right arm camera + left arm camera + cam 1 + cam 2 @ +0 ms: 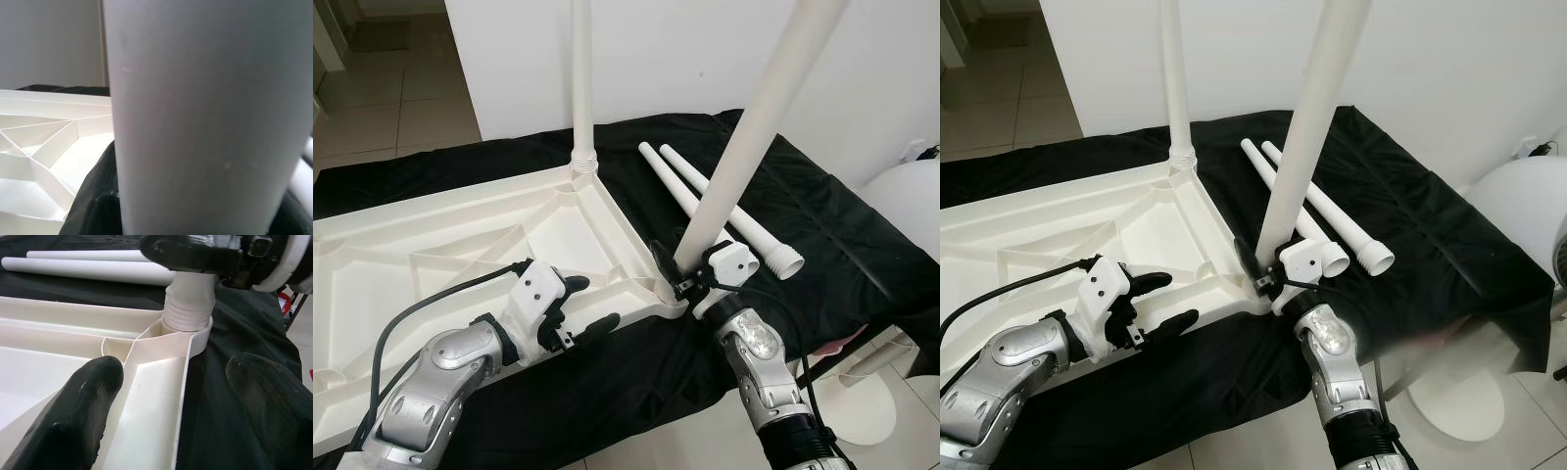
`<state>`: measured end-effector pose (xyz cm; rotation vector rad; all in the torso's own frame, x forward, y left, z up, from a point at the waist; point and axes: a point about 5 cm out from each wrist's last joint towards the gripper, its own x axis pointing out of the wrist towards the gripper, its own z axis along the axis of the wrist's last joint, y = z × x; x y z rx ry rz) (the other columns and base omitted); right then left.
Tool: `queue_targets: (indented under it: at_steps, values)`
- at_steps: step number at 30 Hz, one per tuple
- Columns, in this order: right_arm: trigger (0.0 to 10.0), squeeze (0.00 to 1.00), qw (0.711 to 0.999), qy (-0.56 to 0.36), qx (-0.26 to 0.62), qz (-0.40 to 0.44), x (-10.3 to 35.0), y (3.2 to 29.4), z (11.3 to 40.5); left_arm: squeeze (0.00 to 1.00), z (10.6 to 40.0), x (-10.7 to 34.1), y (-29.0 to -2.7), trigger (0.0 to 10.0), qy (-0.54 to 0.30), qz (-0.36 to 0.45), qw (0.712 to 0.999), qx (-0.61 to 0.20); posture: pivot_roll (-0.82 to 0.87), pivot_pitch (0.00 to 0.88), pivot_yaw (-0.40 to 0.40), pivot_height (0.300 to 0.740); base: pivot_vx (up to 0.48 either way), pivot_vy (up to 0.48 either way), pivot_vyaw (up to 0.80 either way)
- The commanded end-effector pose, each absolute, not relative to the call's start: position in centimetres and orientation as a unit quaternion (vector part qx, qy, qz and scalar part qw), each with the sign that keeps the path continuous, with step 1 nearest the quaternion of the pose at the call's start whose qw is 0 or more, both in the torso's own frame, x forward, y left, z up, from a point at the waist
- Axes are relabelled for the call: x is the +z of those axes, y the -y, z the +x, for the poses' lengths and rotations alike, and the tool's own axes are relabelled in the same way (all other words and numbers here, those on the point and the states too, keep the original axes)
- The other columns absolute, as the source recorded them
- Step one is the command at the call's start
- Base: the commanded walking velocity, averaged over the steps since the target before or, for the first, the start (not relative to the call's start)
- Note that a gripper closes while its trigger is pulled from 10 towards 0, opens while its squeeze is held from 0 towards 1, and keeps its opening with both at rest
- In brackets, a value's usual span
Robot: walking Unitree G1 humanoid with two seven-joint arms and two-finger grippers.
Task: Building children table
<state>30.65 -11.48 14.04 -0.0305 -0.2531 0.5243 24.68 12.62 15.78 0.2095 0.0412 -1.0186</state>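
A: Step in hand?

B: Fitting the second leg [759, 127], by the look of it. Clamped near its base by the right hand [690, 269], threaded end seated in the near corner socket [188, 330] of the upturned tabletop [460, 245]. Leaning noticeably rather than standing plumb.

A: And the left hand [579, 311]?

B: Wide open, gripping nothing. Poised just over the tabletop's near rim beside that same corner, one finger [80, 401] above the white ribbing, the other above the black cloth [822, 215].

A: Rest of the job?

B: Roughly halfway, at a guess. One leg already upright [581, 78] in the far corner. Two spare legs [705, 201] lying side by side on the cloth, just beyond the worked corner.

A: Next move?

B: Probably straightening the leaning leg, then twisting it down the thread. Steadying the rim with the left hand likely worthwhile, to stop the top sliding. Cross-threading a risk if turned while tilted. Depth of engagement impossible to judge.
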Motion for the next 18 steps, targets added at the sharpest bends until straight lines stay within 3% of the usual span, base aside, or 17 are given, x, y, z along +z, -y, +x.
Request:
queue_targets:
  at_steps: [1,18]
  values:
    - [10.0,0.00,0.969,0.021,0.247,0.000,10.30,12.01,30.33,0.00,24.70,15.64,-12.74,10.0,-0.025,0.103,0.869,-0.484,0.00,0.028,-0.010,0.740,0.000,0.000,0.00]
    - [10.0,0.00,0.970,-0.021,0.235,0.057,10.07,11.84,31.15,0.00,24.72,15.62,-12.92,10.0,-0.026,0.107,0.868,-0.483,0.01,0.019,-0.011,0.740,0.000,0.000,0.00]
